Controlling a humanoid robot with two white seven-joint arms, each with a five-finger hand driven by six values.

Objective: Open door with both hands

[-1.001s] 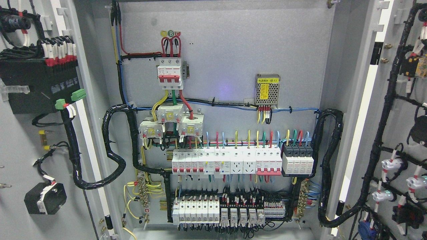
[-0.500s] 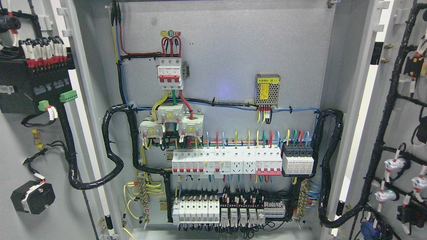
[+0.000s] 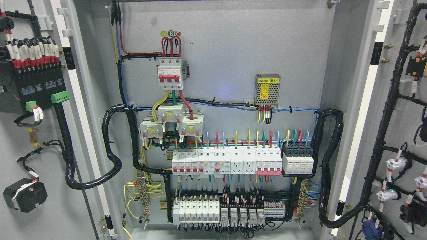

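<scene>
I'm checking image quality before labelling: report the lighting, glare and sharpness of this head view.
Head view: even, soft light across the grey back panel, with a faint bluish-purple glow patch near its centre; bright overexposed strips run along the left door edge and the right door edge; the breaker row is sharp, small print unreadable; neither hand is in view.

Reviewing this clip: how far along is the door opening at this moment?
Largely done: the left door and right door both stand swung wide, their wired inner faces showing, and the cabinet back panel with its breaker rows is fully exposed. In hand: nothing visible; neither hand is in view. Left: at most a little more swing, which this view cannot settle.
</scene>
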